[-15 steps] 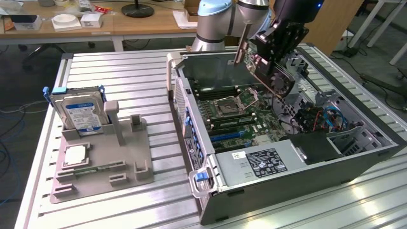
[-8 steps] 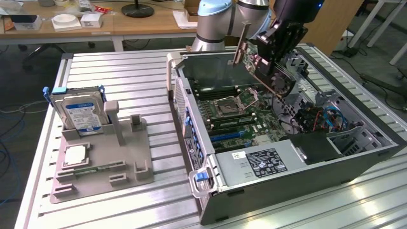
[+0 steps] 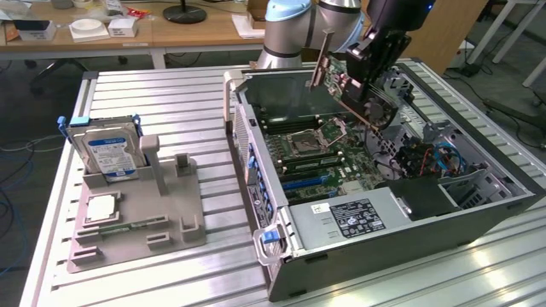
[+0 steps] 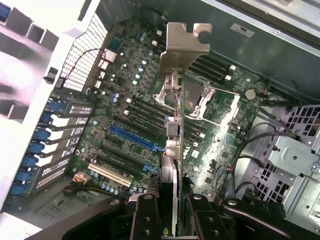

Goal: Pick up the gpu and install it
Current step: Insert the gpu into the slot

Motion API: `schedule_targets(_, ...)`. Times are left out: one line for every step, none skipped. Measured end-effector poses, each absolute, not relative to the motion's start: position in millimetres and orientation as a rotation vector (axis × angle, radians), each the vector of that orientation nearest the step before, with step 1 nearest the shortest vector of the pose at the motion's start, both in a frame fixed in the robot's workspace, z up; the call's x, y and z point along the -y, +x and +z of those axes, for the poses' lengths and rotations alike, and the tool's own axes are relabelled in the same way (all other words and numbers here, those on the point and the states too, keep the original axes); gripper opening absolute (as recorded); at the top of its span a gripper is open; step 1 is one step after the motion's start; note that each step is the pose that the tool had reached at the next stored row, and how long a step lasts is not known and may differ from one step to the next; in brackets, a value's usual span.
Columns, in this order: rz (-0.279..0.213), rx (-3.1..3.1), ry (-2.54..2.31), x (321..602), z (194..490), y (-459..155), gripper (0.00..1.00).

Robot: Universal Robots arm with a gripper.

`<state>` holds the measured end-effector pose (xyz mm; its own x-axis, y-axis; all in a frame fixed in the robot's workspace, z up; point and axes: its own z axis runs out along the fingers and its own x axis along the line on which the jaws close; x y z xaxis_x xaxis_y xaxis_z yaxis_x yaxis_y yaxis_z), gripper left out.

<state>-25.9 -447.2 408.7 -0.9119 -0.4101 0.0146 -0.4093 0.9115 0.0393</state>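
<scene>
Over the case (image 3: 401, 236), claw (image 4: 172, 215) clamps gpu (image 3: 343, 82); exterior view adds the hard drive (image 3: 109, 153).

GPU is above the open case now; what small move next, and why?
Probably a small sideways shift toward the blue slot before lowering. The gripper holds the gpu edge-on, clear above the motherboard, and in the wrist view the slot sits beside the card's edge, not beneath it.
</scene>
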Motion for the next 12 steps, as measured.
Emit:
schedule_targets(-0.055, 3.047, 0.664, 447.2, 408.7, -25.9, 0.27)
schedule_targets(-0.055, 3.044, 0.675, 447.2, 408.7, -25.9, 0.27)
schedule_targets(-0.055, 3.042, 0.685, 447.2, 408.7, -25.9, 0.27)
schedule_targets(-0.055, 3.039, 0.697, 447.3, 408.7, -25.9, 0.27)
schedule_targets(-0.054, 3.037, 0.707, 447.3, 408.7, -25.9, 0.27)
schedule_targets(-0.054, 3.034, 0.717, 447.3, 408.7, -25.9, 0.27)
schedule_targets(-0.054, 3.032, 0.728, 447.4, 408.7, -25.9, 0.27)
schedule_targets(-0.054, 3.029, 0.738, 447.4, 408.7, -25.8, 0.27)
schedule_targets(-0.054, 3.027, 0.747, 447.5, 408.7, -25.9, 0.27)
schedule_targets(-0.054, 3.024, 0.758, 447.5, 408.7, -25.9, 0.27)
schedule_targets(-0.054, 3.021, 0.767, 447.5, 408.7, -25.9, 0.27)
schedule_targets(-0.054, 3.018, 0.779, 447.5, 408.6, -25.9, 0.27)
